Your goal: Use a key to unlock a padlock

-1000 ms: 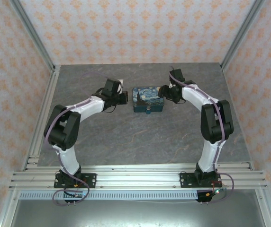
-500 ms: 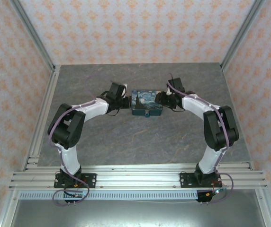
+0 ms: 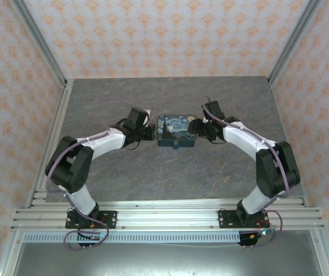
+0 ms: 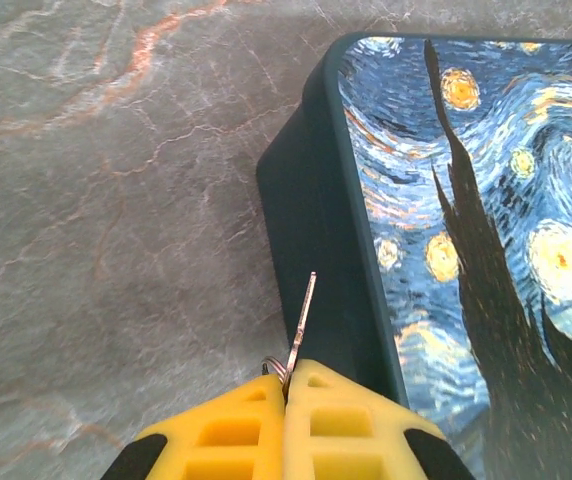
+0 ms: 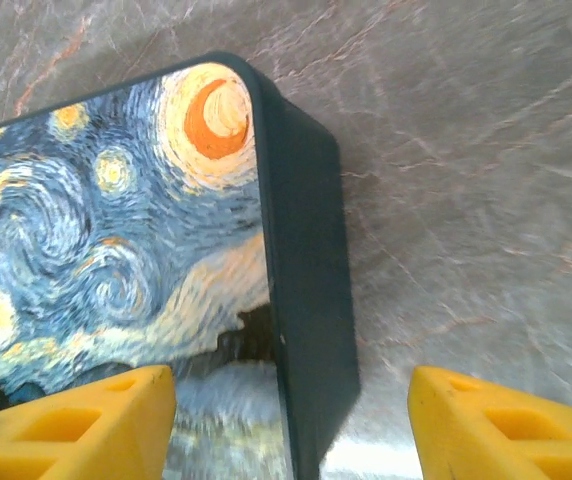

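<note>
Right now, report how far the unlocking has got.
Done: the left gripper is shut on the key, blade pointing out beside the box. In hand: the right gripper stands open astride the box's other end, seemingly to steady it. Left: the key is not yet at the padlock on the box's near side, so inserting and turning remain.

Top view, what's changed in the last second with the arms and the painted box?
The blue box slid a little toward the near edge, and both grippers came with it, elbows swinging outward. The right gripper stands open astride its right end. Unchanged: the left gripper shut on the key, beside the box's left end.
</note>
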